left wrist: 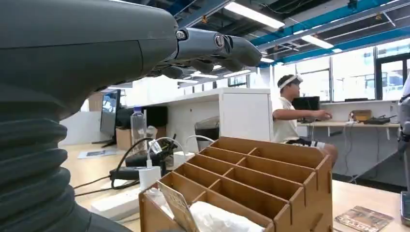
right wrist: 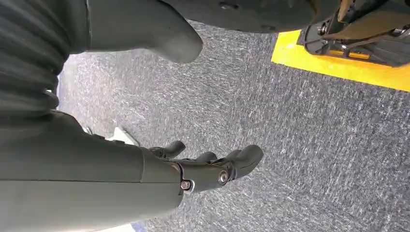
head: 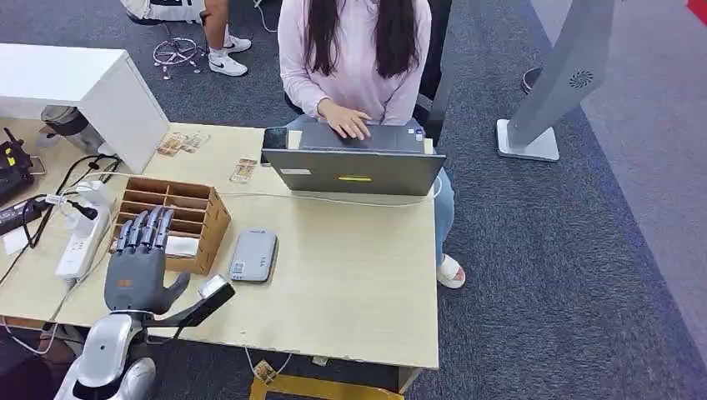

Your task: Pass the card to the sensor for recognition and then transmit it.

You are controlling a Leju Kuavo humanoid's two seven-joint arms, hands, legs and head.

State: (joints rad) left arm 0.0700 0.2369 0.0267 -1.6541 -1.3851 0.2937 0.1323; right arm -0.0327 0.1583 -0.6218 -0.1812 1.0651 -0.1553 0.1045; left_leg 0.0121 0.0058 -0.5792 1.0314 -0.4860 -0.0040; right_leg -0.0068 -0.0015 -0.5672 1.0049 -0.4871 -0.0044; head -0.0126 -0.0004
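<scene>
Three views, taken in turn. In the head view the left hand [head: 137, 258] hovers palm-down over the near end of the wooden compartment box [head: 171, 218], fingers stretched forward and apart, holding nothing. Crumpled white wrapping [head: 182, 246] lies in the box's nearest compartment, just beside the fingertips. To the right of the box, flat on the wooden table [head: 350, 283], sits the grey card sensor [head: 253, 254], near the box but not touching it. A small dark device [head: 215, 289] sticks out beside the wrist. Across the table a person in a pink top [head: 354, 58] has a hand on a grey laptop [head: 354, 162]. A white power strip [head: 82, 237] with cables lies at the table's left side.

In the left wrist view the hand's fingers [left wrist: 212, 46] reach out straight above the box [left wrist: 251, 183], clear of it; the white wrapping shows in the closest compartment [left wrist: 212, 218], with a tan printed card upright beside it.

In the right wrist view the right hand [right wrist: 203, 169] hangs over grey carpet [right wrist: 314, 145], its fingers loosely curved, apart and holding nothing, beside a yellow strip [right wrist: 338, 67].
</scene>
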